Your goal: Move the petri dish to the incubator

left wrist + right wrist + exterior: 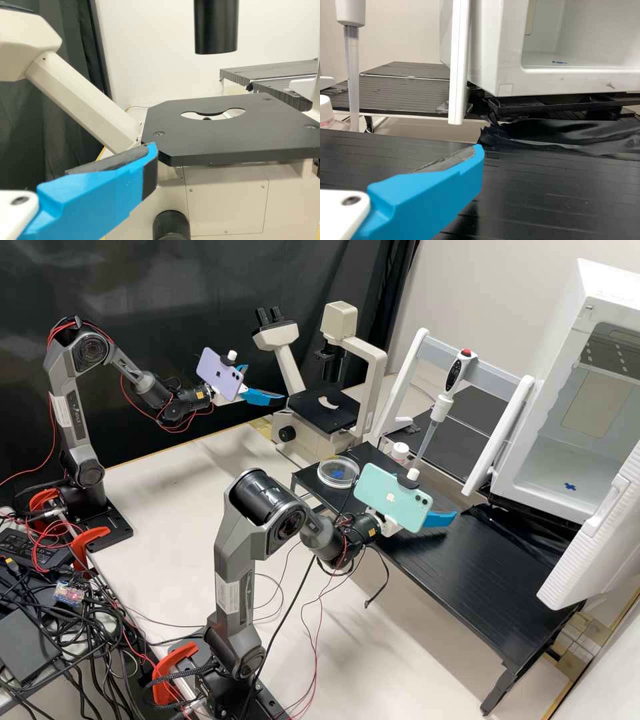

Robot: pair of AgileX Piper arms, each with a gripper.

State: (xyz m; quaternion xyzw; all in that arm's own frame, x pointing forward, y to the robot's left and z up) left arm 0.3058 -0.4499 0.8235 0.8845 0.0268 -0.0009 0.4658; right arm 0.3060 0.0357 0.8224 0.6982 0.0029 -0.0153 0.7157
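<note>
The clear round petri dish (pixel 339 473) lies flat at the far left end of the black bench (pixel 480 580), with a blue mark showing through it. My left gripper (pixel 267 383) stands open in the air by the microscope, left of and above the dish; in its wrist view the left gripper (pixel 152 152) shows one finger with its pad bare. Over the bench, right of the dish, is my right gripper (pixel 440 519), partly behind a green phone. In its wrist view the right gripper (pixel 477 150) is open, its pad bare. The white incubator (pixel 543 460) has a blue cross (pixel 570 487) on its floor.
A microscope (pixel 327 410) stands behind the dish. A pipette (pixel 443 397) hangs from a white stand (pixel 403 383) near a small white-capped bottle (pixel 399 452). The incubator's open door (pixel 600 533) juts out over the bench's right side. Black sheeting (pixel 560 135) lies below the incubator.
</note>
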